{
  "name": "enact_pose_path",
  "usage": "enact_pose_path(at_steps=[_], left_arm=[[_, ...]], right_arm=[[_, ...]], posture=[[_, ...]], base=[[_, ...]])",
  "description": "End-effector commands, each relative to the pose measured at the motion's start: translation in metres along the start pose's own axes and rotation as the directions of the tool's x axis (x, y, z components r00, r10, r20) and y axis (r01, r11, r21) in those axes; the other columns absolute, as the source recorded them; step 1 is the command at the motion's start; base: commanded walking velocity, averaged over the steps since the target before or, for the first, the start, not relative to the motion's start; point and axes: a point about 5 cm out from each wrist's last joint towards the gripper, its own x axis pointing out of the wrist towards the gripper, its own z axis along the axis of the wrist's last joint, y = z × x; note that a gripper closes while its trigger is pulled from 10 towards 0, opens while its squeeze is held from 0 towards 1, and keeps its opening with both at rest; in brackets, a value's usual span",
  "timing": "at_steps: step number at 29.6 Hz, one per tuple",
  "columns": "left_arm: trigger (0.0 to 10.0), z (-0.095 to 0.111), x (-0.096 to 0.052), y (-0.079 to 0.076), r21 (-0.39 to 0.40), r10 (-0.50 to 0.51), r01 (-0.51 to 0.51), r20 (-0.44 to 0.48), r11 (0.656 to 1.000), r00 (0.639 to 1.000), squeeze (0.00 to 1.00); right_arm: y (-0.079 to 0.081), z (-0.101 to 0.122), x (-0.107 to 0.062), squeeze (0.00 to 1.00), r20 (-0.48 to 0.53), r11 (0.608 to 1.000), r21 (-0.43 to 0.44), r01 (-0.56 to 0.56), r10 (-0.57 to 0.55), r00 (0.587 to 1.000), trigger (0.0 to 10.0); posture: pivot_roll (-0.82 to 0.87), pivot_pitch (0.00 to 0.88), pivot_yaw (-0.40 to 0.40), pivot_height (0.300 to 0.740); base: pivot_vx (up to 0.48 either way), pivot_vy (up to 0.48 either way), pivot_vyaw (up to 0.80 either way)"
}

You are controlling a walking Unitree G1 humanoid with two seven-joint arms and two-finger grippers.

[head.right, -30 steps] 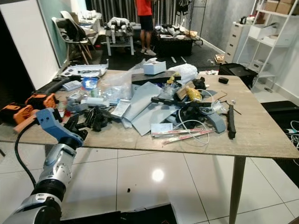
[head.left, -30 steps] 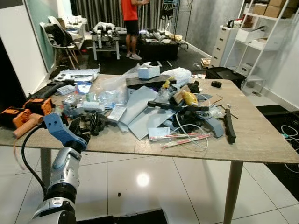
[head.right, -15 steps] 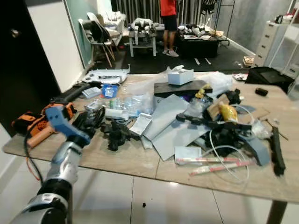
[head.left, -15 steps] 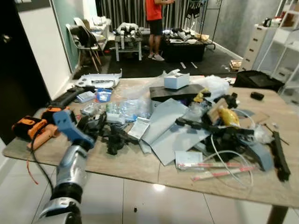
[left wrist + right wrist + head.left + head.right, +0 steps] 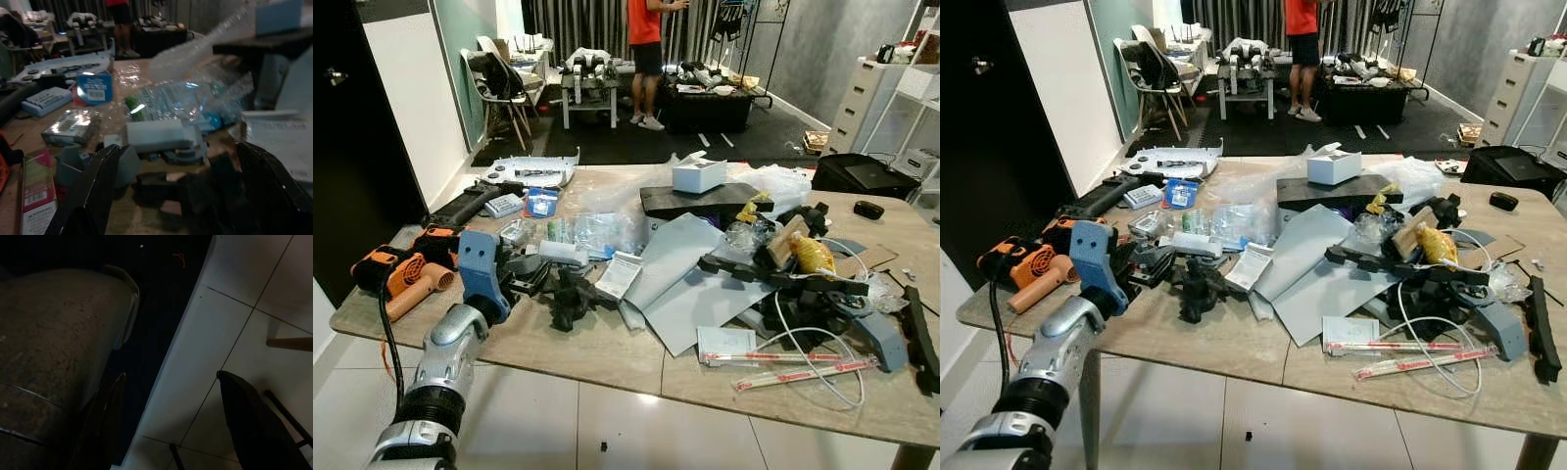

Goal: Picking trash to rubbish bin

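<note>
While the silver left arm reached up and forward from the near left, the left gripper [image 5: 171,196] hung fingers wide and empty over the near-left part of the table [image 5: 597,343], just above black parts [image 5: 570,294] and a white packet [image 5: 156,135]. Trash lay heaped across the tabletop. The right gripper [image 5: 168,423] hung idle over floor tiles, fingers parted.
</note>
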Motion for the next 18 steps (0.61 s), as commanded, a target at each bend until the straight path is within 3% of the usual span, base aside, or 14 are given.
enact_pose_path(at_steps=[1,6,18], left_arm=[[10.0,-0.009,-0.001,-0.008,0.007,-0.035,0.035,-0.032,0.999,0.999,0.0],[10.0,-0.015,0.002,-0.029,-0.052,-0.134,0.132,-0.02,0.99,0.991,0.0],[10.0,-0.031,0.002,-0.044,-0.034,-0.144,0.141,-0.09,0.989,0.986,0.0]], right_arm=[[0.009,-0.008,0.0,0.0,-0.031,1.0,-0.007,-0.029,0.028,0.999,10.0],[0.012,-0.009,0.001,0.0,-0.032,0.999,-0.005,-0.033,0.033,0.999,10.0],[0.02,-0.024,-0.001,0.0,-0.058,0.999,0.011,-0.049,0.05,0.997,10.0]], posture=[[-0.11,0.118,0.055,0.74],[-0.12,0.135,0.06,0.74],[-0.13,0.182,0.071,0.74]], base=[[0.0,0.0,0.0],[0.0,0.0,0.0],[0.0,0.0,0.0]])
